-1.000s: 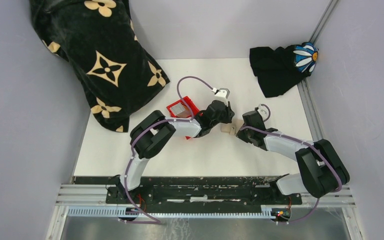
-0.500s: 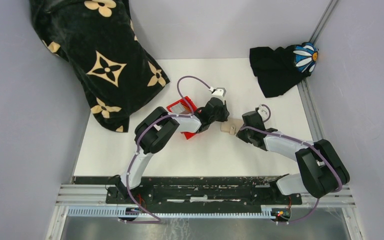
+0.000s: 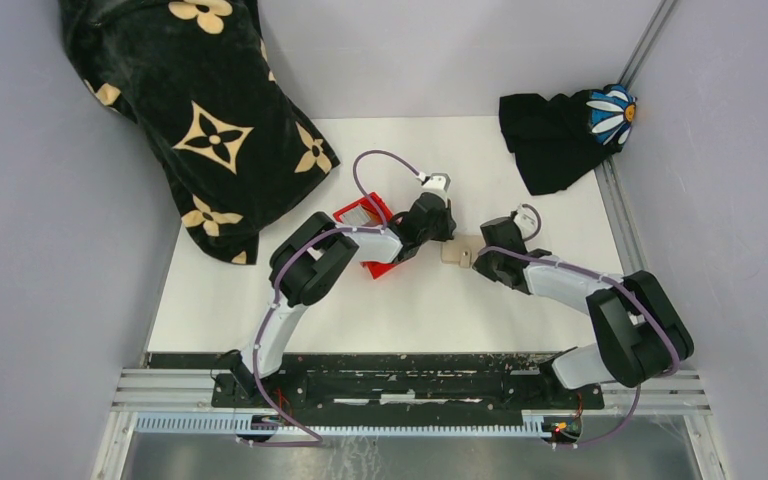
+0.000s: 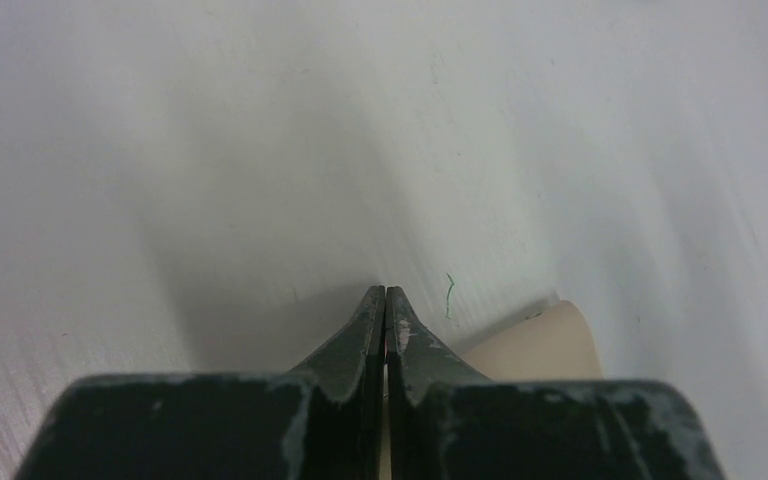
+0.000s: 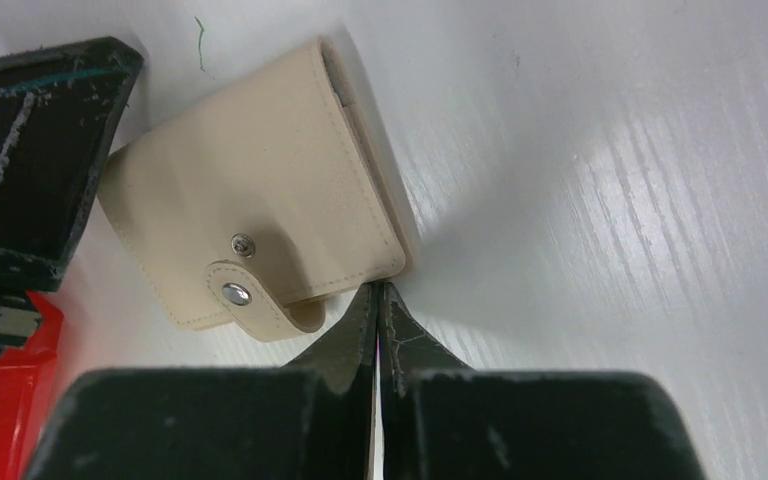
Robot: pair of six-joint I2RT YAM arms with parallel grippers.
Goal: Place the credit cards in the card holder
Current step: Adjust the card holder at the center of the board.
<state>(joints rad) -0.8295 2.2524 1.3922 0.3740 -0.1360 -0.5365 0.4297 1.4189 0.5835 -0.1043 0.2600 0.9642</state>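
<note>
The tan card holder lies folded on the white table, its snap tab curling loose off one edge. In the top view the card holder sits between both grippers. My right gripper is shut, its tips touching the holder's near corner. My left gripper is shut too, pointing down at bare table, with the card holder just behind and to the right of its fingers. A grey credit card lies in the red bin. I cannot tell whether a card sits inside the holder.
The red bin stands under the left forearm, left of the holder. A black cloth with tan flowers covers the back left. A black cloth with a daisy lies at the back right. Grey walls close in three sides.
The left gripper has drawn slightly back and left and closed its jaws fully. More of the card holder shows between the grippers. The right arm has shifted slightly left.
</note>
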